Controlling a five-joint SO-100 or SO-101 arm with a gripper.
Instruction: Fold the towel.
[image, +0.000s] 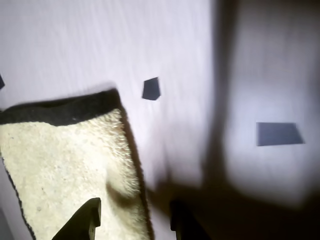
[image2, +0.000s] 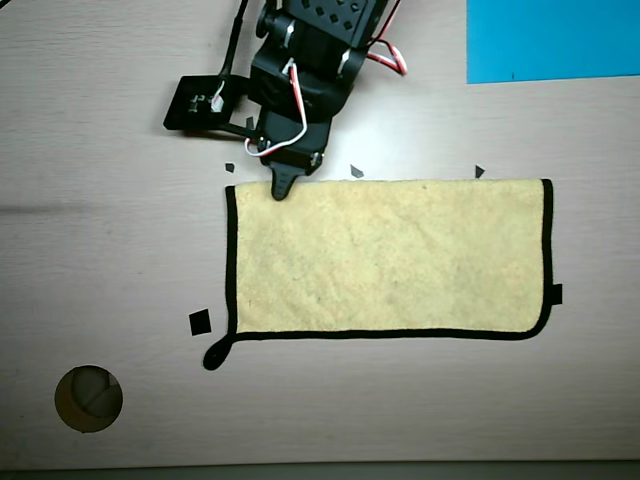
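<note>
Yellow towel (image2: 390, 258) flat on table (image2: 120, 240); gripper (image: 135, 220) spread open over its top-left corner in overhead view, holding nothing.

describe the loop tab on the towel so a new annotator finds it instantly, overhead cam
Start from the towel, the big pale yellow rectangle with black edging in the middle of the table. Follow its bottom edge to the lower-left corner in the overhead view. The loop tab is the small black teardrop sticking out diagonally there; unlike the loose black square just above it, it joins the edging.

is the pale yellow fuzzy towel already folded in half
Yes, in the overhead view the pale yellow fuzzy towel lies folded in half, with the fold along its top edge.
</note>
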